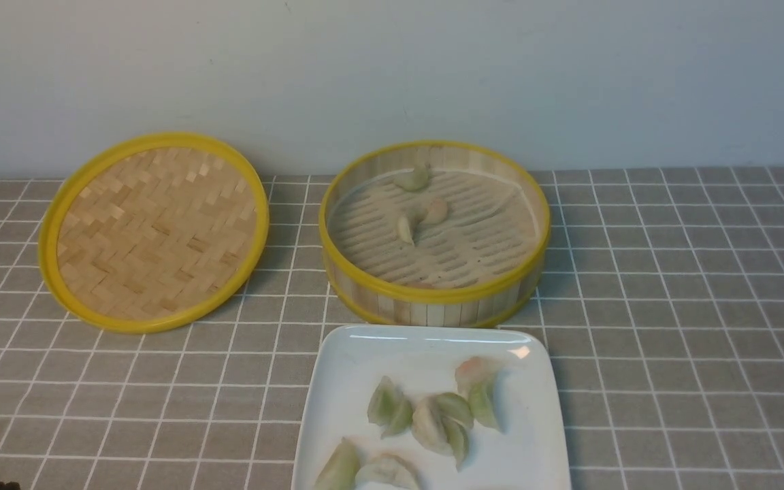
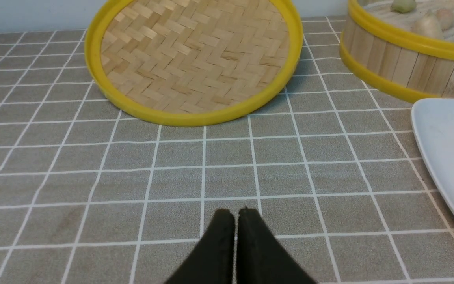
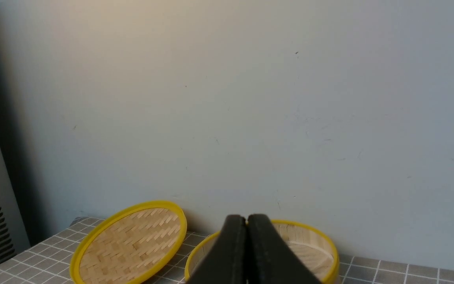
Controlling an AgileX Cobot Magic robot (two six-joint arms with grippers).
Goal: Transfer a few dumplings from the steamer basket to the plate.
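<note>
The steamer basket [image 1: 433, 294] stands at the back centre with three pale dumplings [image 1: 436, 211] on its slatted floor. In front of it lies the white plate [image 1: 365, 354], holding several green and pinkish dumplings [image 1: 433, 422]. My left gripper [image 2: 235, 213] is shut and empty. It hovers low over the tablecloth, short of the lid, with the basket [image 2: 392, 63] and plate [image 2: 447, 146] off to its side. My right gripper [image 3: 246, 217] is shut and empty too. It is raised, faces the wall, and has the basket [image 3: 302, 233] behind its tips. The front view does not show it.
The flat woven lid [image 1: 154, 231] with a yellow rim leans at the back left, also seen as the lid [image 2: 195, 59] and the lid [image 3: 128, 244]. A grey checked tablecloth [image 1: 671, 306] covers the table. The wall [image 1: 392, 68] rises right behind the basket.
</note>
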